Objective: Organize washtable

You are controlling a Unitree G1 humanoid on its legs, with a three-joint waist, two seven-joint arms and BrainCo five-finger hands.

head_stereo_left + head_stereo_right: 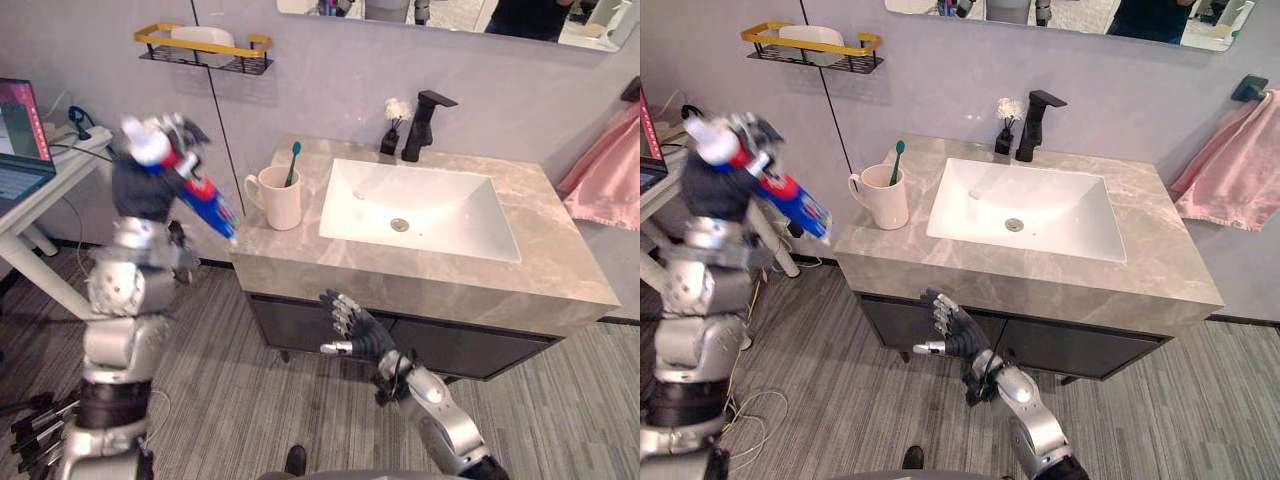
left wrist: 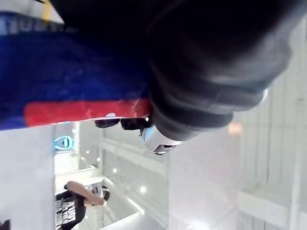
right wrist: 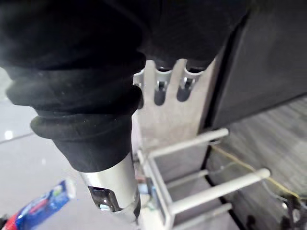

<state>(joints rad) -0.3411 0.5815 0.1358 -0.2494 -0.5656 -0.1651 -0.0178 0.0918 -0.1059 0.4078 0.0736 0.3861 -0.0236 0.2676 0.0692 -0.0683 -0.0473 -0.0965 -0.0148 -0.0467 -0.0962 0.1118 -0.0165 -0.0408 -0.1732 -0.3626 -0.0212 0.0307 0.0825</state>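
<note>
My left hand is curled round the toothpaste, held in the air just off the counter's left edge, near the mug with its toothbrush. My right hand is held out with fingers spread, holding nothing, before the cabinet front.

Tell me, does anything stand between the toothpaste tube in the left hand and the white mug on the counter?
Nothing visible does. The toothpaste tube, gripped in the left hand, hangs by the left edge of the counter, and only bare counter lies between it and the mug. A green toothbrush already leans inside the mug.
</note>
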